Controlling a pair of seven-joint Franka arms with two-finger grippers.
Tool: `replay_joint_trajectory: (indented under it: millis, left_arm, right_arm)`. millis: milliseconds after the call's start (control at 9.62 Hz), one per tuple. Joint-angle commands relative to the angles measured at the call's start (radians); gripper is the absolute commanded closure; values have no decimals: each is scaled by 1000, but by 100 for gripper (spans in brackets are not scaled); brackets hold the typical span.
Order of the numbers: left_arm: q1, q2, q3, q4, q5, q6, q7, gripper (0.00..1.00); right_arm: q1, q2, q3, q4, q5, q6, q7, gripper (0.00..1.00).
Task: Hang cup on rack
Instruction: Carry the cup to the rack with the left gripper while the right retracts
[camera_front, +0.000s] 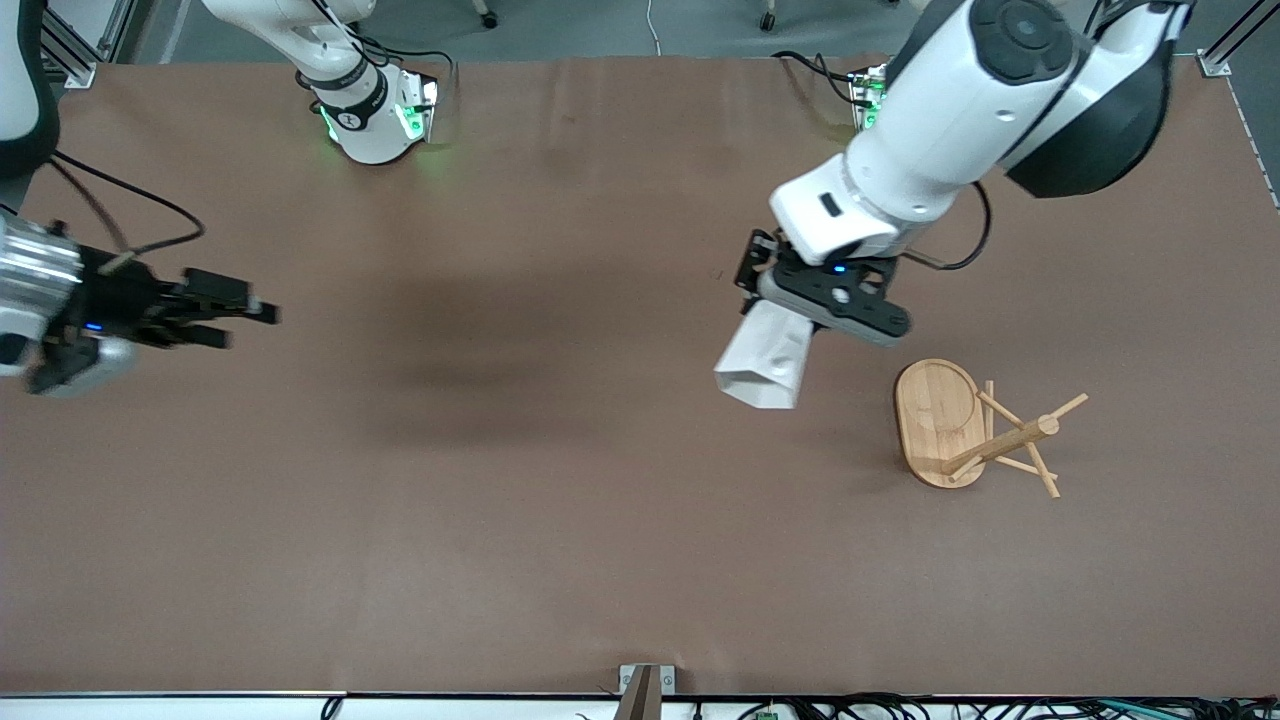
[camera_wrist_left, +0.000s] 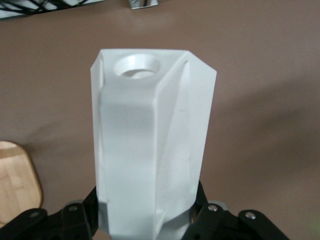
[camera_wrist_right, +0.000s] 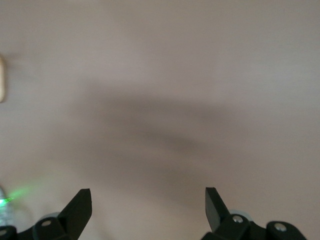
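Right gripper: jaws spread wide, empty, moving over bare table well apart from the rack. Left gripper: clamped on the base of the white cup, held in the air just beside the rack toward the right arm's end. Advice: turn the cup so the round handle hole faces a peg, then slide it on along the peg's slant.

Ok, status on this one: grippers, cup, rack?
Left gripper shut on cup, in the air beside rack. Right gripper open, empty, moving. Cup not yet hung; nothing between.
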Motion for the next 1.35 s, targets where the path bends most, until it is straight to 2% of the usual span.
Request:
replay_joint_trajectory:
  millis: [0,104,208,312,727,935,1143,1247]
  left_arm:
    - [66,-42,-6,-83,17,-27,-103,69]
    - [73,-40,-5,-94,17,-28,-133,70]
    - [89,-40,-5,-115,17,-29,-140,70]
    - [112,-43,-6,-132,17,-29,-158,70]
    - [166,-56,0,-163,-4,-47,-172,71]
    - [153,-83,85,-249,-64,-21,-154,71]
    - [98,-137,167,-382,-90,78,-46,70]
    - [78,-152,210,-433,-107,124,17,70]
  right_arm:
    - [-3,-28,-1,82,-187,-60,23,0]
    - [-24,-29,0,140,-236,-118,19,0]
    - [-29,-28,-4,192,-246,-155,16,0]
    - [-21,-32,-36,217,-258,-172,13,0]
    - [-16,-72,-47,245,-266,-245,61,0]
    - [-15,-97,-24,219,-295,-221,119,0]
    - [-12,-176,-26,96,-297,-146,117,0]
    - [-7,-174,-26,94,-298,-149,122,0]
